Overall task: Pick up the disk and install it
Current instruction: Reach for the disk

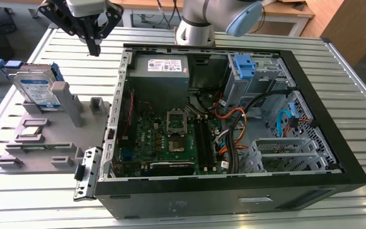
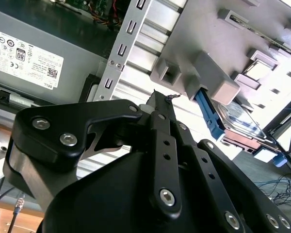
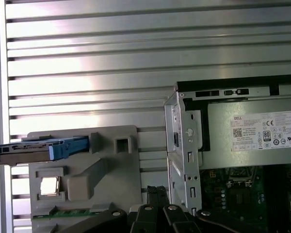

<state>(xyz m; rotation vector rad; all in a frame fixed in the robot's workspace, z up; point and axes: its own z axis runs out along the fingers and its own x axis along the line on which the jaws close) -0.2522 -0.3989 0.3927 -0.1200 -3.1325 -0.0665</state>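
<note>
One step in hand: approach for pick-up. Gripper (image 1: 95, 47) empty, fingers (image 2: 161, 121) pressed together, hovering over tabletop (image 1: 17, 200) beside computer case (image 1: 345, 143). Disk (image 1: 35, 90) upright in grey holder (image 1: 75, 112), untouched, apart from gripper. Grasp likely calls for fingers spread across disk's upper edge

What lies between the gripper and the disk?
In the exterior view, only bare table slats separate the gripper from the disk in its grey holder.
</note>
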